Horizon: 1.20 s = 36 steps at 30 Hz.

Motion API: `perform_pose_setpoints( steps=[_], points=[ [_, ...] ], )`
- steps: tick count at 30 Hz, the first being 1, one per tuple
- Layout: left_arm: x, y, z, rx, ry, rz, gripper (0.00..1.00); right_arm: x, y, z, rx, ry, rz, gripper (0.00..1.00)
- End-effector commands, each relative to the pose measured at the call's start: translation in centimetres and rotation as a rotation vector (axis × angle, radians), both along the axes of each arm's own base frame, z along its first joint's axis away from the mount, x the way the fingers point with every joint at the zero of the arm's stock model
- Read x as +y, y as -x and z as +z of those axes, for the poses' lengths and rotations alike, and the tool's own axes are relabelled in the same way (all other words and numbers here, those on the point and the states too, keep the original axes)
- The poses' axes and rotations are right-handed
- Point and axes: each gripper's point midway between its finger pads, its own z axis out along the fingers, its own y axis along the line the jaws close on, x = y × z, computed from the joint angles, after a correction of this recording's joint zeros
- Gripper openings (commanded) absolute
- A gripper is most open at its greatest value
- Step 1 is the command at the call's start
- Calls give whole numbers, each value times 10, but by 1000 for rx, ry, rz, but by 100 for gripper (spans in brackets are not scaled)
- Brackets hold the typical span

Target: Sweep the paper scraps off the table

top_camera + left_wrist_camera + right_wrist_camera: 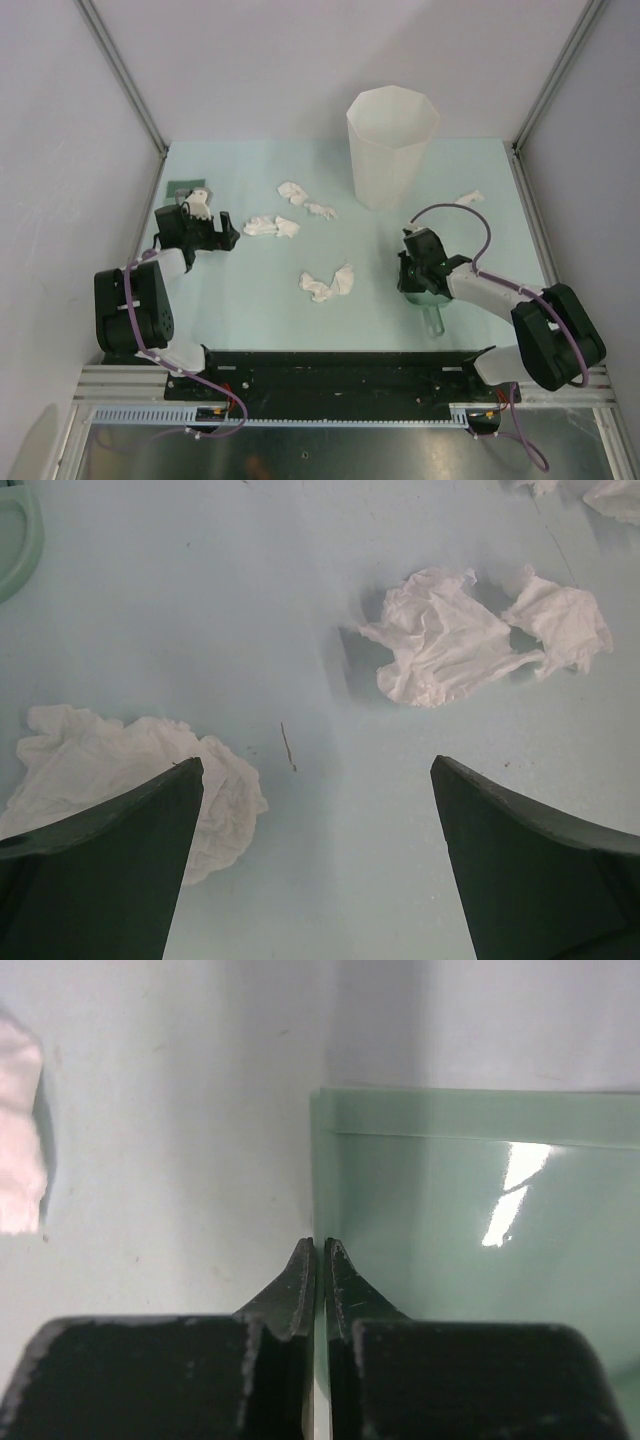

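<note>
Entry: right gripper (320, 1252), jaws clamped on the side wall of the green dustpan (480, 1290), 4 o'clock on the table (250, 320); left gripper (317, 763), jaws wide apart, 9 o'clock; paper scraps (440, 645) strewn from 9 o'clock to centre, one at 2 o'clock beside the white bin (390, 145)

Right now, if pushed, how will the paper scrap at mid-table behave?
The paper scrap looks thin and loosely crumpled, so probably very light and floppy; it should slide easily on the smooth table. Its ragged folds may deform or snag rather than roll.
</note>
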Motion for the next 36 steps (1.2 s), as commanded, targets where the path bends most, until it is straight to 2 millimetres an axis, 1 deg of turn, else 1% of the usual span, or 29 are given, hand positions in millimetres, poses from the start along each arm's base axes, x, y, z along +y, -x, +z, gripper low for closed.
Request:
perform_pose_setpoints(
  steps=[1,3,4,7,8,9,10,11,13,14,15,16,17,20,21,22,23,24,25,26,27,28,29,30,31,32,33,35,36],
  points=[
    [-1,-9,14,-43,14,-32,100,40,11,6,-1,-68,246,0],
    [-2,-8,15,-46,14,-35,100,51,19,7,9,-101,330,0],
    [-2,-8,15,-46,13,-36,100,61,24,9,18,-142,380,0],
    [-2,-8,14,-47,14,-37,100,76,32,12,26,-149,479,1],
    [-2,-8,14,-47,14,-35,100,79,33,13,24,-135,500,7],
    [-2,-8,13,-44,15,-37,100,80,40,11,46,-106,526,13],
    [-2,-8,14,-47,14,-35,100,78,31,14,19,-57,523,21],
    [-2,-8,14,-47,14,-37,100,76,31,15,17,-33,525,38],
    [-2,-8,15,-49,13,-37,100,73,31,20,25,-9,519,53],
    [-3,-8,15,-49,14,-38,100,75,26,30,-7,-18,514,65],
    [-2,-8,14,-48,14,-38,100,75,23,36,-31,-17,506,68],
    [-4,-7,14,-49,17,-44,100,75,21,41,-54,-19,500,99],
    [-4,-7,14,-50,15,-47,100,76,17,56,-100,-36,493,100],
    [-10,-3,16,-65,23,-84,100,77,8,80,-192,-65,464,100],
    [-11,-3,21,-81,22,-92,100,78,3,99,-257,-86,448,100],
    [-17,-3,25,-93,25,-111,100,78,1,107,-286,-97,440,100],
    [-16,-5,31,-105,6,-102,100,77,-1,115,-315,-104,434,100],
    [-16,-3,41,-118,-26,-90,100,75,-5,130,-371,-114,413,100],
    [-24,-4,46,-126,-73,-97,100,73,-8,138,-398,-114,398,100],
    [-11,-13,56,-145,-192,-43,100,69,-11,143,-418,-116,379,100],
    [-11,-9,56,-105,-245,-35,100,66,-13,151,-446,-120,367,100],
    [-20,-11,59,-89,-285,-50,100,64,-13,155,-457,-121,364,100],
    [-16,-26,85,-116,-316,-19,100,62,-14,157,-467,-119,359,100],
    [-2,-17,65,20,-356,32,100,60,-14,157,-466,-110,357,100],
    [6,-21,67,51,-368,65,100,57,-14,158,-470,-101,354,100],
    [15,-31,81,46,-374,120,100,56,-13,155,-458,-93,352,100],
    [31,-32,73,87,-411,177,100,56,-12,153,-453,-87,357,100],
    [54,-39,75,98,-431,246,100,56,-11,148,-437,-75,367,100],
    [62,-39,62,141,-438,260,100,56,-9,145,-428,-69,376,100]
  ],
)
